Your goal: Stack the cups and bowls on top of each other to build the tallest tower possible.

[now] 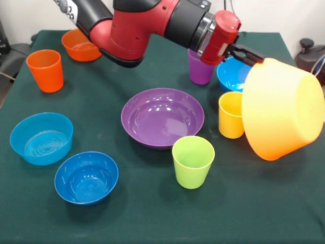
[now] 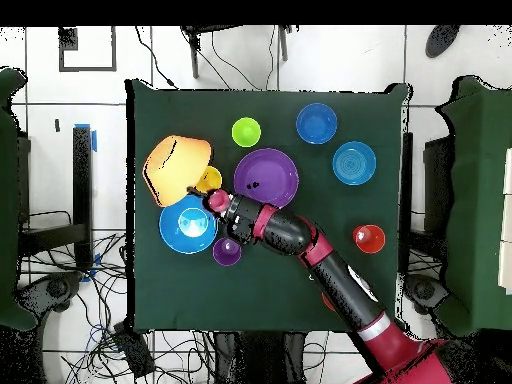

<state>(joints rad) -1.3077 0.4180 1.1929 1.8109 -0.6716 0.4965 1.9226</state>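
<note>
The tool [image 1: 250, 55] is clamped on the rim of the orange-yellow bowl [image 1: 282, 109], and the bowl hangs tipped on its side above the surface [image 1: 152, 213], mouth turned back toward the arm. It looks mid-flip: as the widest piece, it would make a steady inverted base for the tower.

Right by the hanging bowl stands the yellow cup [image 1: 231, 115], upright, with the large blue bowl [image 1: 232, 73] just behind it and the purple cup [image 1: 200, 68] beside that, partly hidden by the arm. The purple bowl [image 1: 162, 117] sits open-side up mid-surface, the lime green cup [image 1: 193, 161] just in front of it.

Further out, the light blue bowl [image 1: 41, 138] and dark blue bowl [image 1: 86, 177] sit toward the front view's near left corner; the orange cup [image 1: 45, 70] and small orange bowl [image 1: 80, 46] toward its far left corner. Nothing is stacked yet, so the tower is barely begun.
</note>
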